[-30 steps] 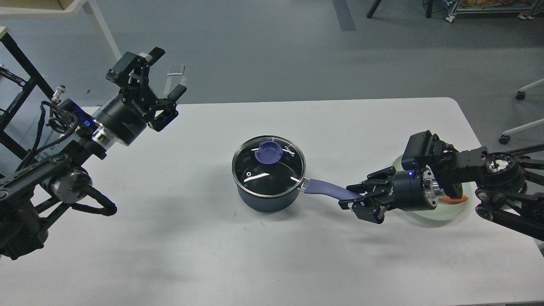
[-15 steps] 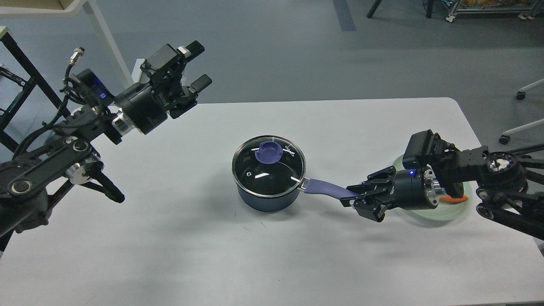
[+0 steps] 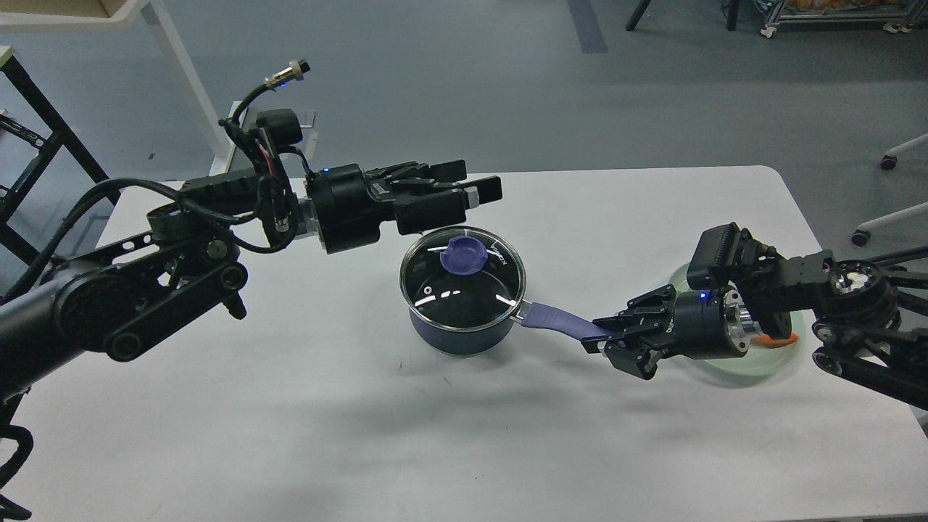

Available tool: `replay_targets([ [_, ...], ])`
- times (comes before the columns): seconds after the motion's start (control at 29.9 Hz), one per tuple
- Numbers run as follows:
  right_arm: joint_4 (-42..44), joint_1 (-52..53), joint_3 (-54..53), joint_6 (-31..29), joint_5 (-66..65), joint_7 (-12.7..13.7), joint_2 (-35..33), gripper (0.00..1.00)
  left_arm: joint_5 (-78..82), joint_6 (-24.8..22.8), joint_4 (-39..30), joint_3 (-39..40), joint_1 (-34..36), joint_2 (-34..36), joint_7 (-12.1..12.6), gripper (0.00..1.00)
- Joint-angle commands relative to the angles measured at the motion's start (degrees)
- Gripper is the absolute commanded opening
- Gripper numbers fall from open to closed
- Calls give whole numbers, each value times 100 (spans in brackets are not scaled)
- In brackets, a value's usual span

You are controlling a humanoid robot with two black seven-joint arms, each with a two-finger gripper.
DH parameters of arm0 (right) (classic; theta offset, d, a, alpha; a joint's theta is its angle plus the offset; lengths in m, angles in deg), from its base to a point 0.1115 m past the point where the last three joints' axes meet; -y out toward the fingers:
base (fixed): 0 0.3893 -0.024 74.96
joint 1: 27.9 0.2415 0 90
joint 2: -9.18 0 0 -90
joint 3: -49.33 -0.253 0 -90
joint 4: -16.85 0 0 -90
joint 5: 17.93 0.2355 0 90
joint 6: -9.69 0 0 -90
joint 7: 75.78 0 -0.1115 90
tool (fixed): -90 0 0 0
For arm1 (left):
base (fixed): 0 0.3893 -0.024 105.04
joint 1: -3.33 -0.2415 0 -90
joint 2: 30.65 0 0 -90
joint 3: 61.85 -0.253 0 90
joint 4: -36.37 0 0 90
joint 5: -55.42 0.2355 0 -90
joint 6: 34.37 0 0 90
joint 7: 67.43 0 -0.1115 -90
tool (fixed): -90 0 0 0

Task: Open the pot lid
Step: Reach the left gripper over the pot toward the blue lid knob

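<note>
A dark blue pot (image 3: pixel 458 330) stands at the middle of the white table (image 3: pixel 290 435). Its glass lid (image 3: pixel 464 279) is on, with a purple knob (image 3: pixel 464 255) at its middle. The purple pot handle (image 3: pixel 552 320) points right. My right gripper (image 3: pixel 605 338) is shut on the end of that handle. My left gripper (image 3: pixel 475 185) is open, its fingers pointing right. It hovers just behind and above the knob without touching it.
A pale green plate (image 3: pixel 714 371) with an orange item (image 3: pixel 777 339) lies at the right, mostly under my right arm. A black frame (image 3: pixel 36 123) and a white leg (image 3: pixel 188 72) stand on the floor beyond the table's far left corner.
My left arm has swung right from the table's far left corner to just behind the lid knob. The pot has shifted slightly. The right gripper stays on the handle.
</note>
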Motion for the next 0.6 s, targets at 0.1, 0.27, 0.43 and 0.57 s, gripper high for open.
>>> replay_targets([
  [0.1, -9, 19, 0, 5, 20, 0, 8, 31, 1567, 962, 322, -1337, 818, -96, 1, 99],
  [0.27, -27, 81, 0, -3, 20, 0, -1, 31, 1892, 1201, 884, -1839, 1065, -447, 1, 99],
  [0.43, -53, 107, 0, 5, 20, 0, -1, 31, 2183, 1210, 1508, -1892, 1057, -799, 1, 99],
  [0.57, -62, 116, 0, -3, 20, 0, -1, 31, 2183, 1210, 1983, -1901, 1022, -1001, 1, 99],
])
